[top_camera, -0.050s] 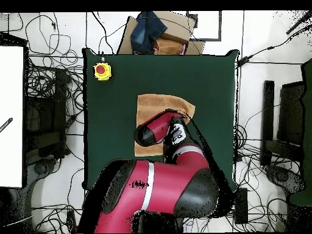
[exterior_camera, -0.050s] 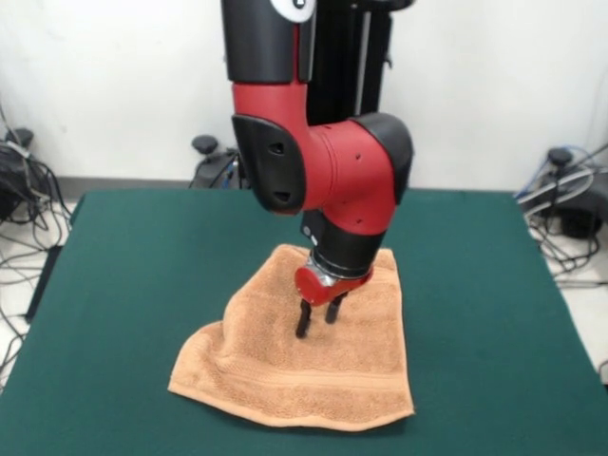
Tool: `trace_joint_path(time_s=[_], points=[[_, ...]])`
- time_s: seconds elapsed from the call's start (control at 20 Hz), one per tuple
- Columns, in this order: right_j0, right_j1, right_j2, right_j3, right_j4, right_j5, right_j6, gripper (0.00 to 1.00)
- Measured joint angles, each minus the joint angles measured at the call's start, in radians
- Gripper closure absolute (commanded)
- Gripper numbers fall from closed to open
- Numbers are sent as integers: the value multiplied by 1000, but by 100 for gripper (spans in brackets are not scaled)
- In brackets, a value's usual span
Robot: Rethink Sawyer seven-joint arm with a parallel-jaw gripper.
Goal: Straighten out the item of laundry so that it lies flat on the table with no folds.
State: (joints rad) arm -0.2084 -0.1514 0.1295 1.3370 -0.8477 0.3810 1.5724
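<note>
The peach-orange towel (exterior_camera, -0.050s: 313,366) lies near the middle of the dark green, felt-like worktop (exterior_camera, -0.050s: 142,275), mostly spread, though one corner toward the front view's left is lifted or tucked into a soft fold. The pincer (exterior_camera, -0.050s: 318,318) hangs over the towel's centre with its two black fingers (exterior_camera, -0.050s: 303,321) slightly apart and nothing between them; whether the tips touch the pile is unclear. The risk, as I judge it, is that thick, fluffy terry bunches under a downward pinch, or the felt drags the cloth and makes new creases.
</note>
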Motion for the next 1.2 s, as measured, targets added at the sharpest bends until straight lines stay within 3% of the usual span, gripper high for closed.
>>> trace_joint_path(time_s=[1.2], points=[[-45,-9,-2,70,-1,0,0,0]])
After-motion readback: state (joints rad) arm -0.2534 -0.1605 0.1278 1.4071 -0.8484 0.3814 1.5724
